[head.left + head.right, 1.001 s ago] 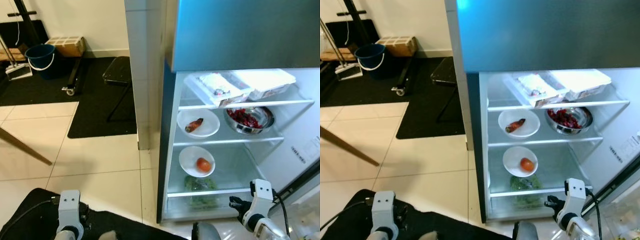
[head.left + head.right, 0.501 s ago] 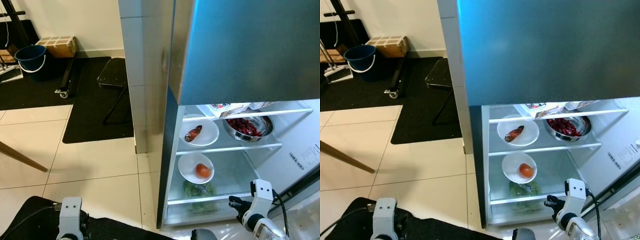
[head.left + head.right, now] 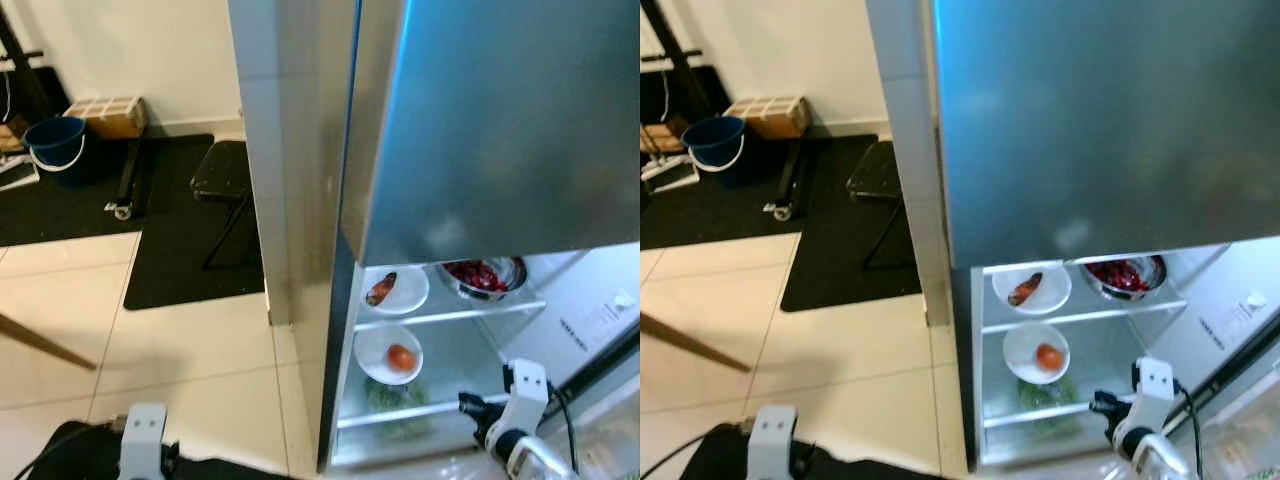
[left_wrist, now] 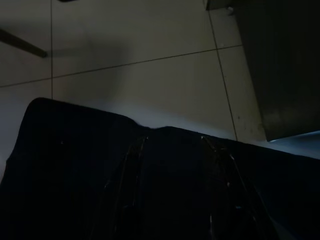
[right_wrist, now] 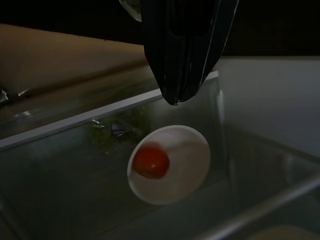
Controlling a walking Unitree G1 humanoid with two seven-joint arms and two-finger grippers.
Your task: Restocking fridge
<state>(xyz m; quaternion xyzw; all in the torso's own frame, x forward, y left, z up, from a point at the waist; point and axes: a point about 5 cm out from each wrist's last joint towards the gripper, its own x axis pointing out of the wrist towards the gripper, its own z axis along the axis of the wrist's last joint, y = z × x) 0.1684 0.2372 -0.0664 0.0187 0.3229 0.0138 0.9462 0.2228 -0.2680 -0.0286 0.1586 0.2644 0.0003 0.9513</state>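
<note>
Nearest us, the left gripper (image 4: pixel 170 150) hangs low over a dark mat (image 4: pixel 65 165) on the tiled floor (image 3: pixel 150 340); its fingers (image 4: pixel 127 165) show apart, jaws spread, holding nothing. The right gripper (image 5: pixel 175 97) sits low at the front of the open fridge (image 3: pixel 480 130), near the bottom shelf edge; its two fingers are pressed together at the tip, nothing between them.

Just past it in the right wrist view we see a white plate (image 5: pixel 192 160) with a tomato (image 5: pixel 151 161) on it, resting on a glass shelf (image 3: pixel 440 408). Greens (image 3: pixel 385 398) lie under that shelf.

One shelf up: a second plate (image 3: pixel 405 292) with a dark reddish item (image 3: pixel 381 290), and to its right a steel bowl (image 3: pixel 505 275) of red pieces. The upper door hides what sits above.

Far left, past a white pillar (image 3: pixel 258 150): a black rug (image 3: pixel 180 250), a black stool (image 3: pixel 222 172), a blue bucket (image 3: pixel 55 143) and a cardboard box (image 3: pixel 105 115) against the wall.
</note>
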